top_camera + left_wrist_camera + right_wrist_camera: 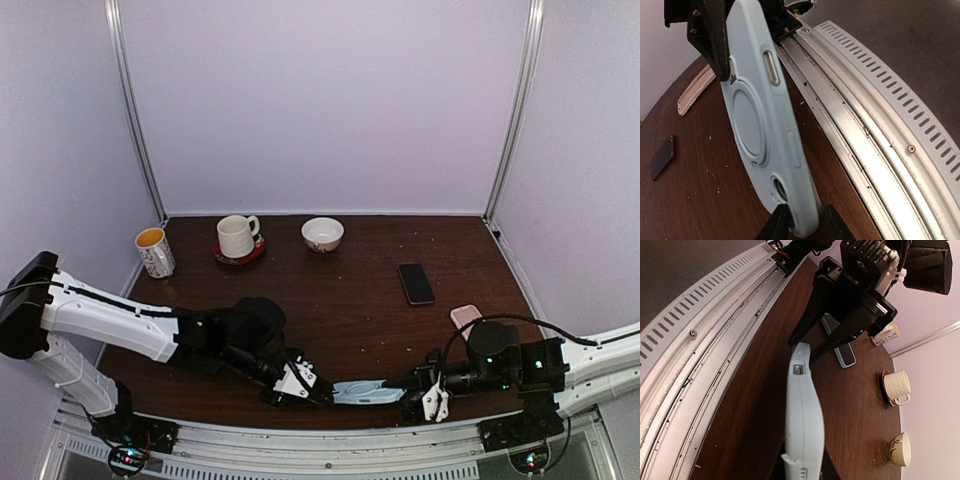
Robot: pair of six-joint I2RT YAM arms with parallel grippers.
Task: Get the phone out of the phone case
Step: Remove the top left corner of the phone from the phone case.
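A light blue phone case (362, 392) hangs on edge just above the table's near edge, stretched between both grippers. Its back, with a ring and a camera hole (760, 115), faces the left wrist camera. In the right wrist view its narrow side (804, 410) bows slightly. My left gripper (318, 392) (801, 220) is closing on the camera end, one finger at each face. My right gripper (412, 392) (802, 472) is shut on the opposite end. The case's open face is turned away, so I cannot tell whether the phone is inside.
A dark-screened, grey-rimmed handset (844, 352) lies on the table under the left arm. A black handset (416, 283) and a pinkish flat item (465, 316) lie at right. Along the back stand a cup (155, 250), a mug (237, 237) and a bowl (322, 234). A metal rail (875, 125) borders the near edge.
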